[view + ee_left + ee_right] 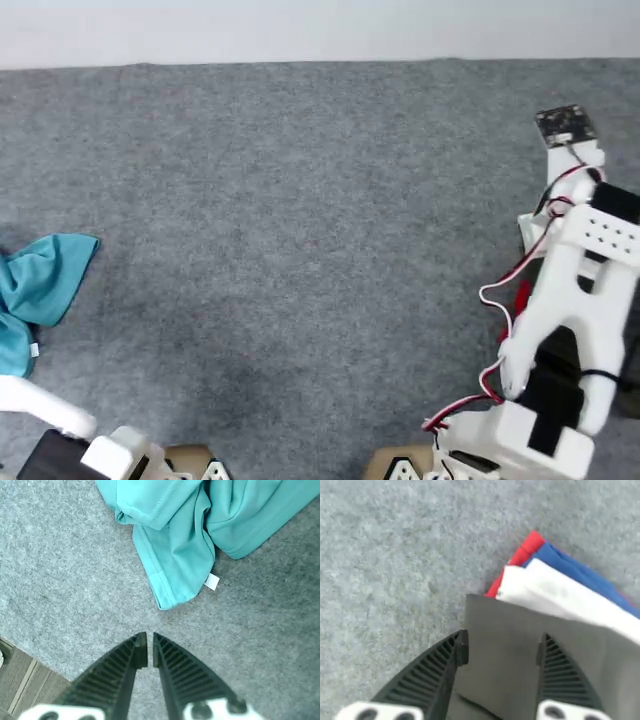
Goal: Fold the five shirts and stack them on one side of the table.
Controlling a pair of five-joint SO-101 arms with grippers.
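A crumpled teal shirt (38, 285) lies at the table's left edge; up close, the teal shirt (195, 535) has a small white tag. My left gripper (148, 650) hovers just short of its hem, fingers shut on nothing. On the right side sits a stack of folded shirts: dark grey (520, 645) on top, then white (560, 592), blue (570, 562) and red (520, 557). My right gripper (502, 647) stands open right above the grey shirt, one finger at its edge. The right arm (570, 300) covers most of the stack from above; a red edge (522, 298) peeks out.
The grey carpeted tabletop (300, 220) stretches between the teal shirt and the stack. A pale wall (300, 30) runs along the far edge. A strip of floor (20, 680) shows past the table's near edge.
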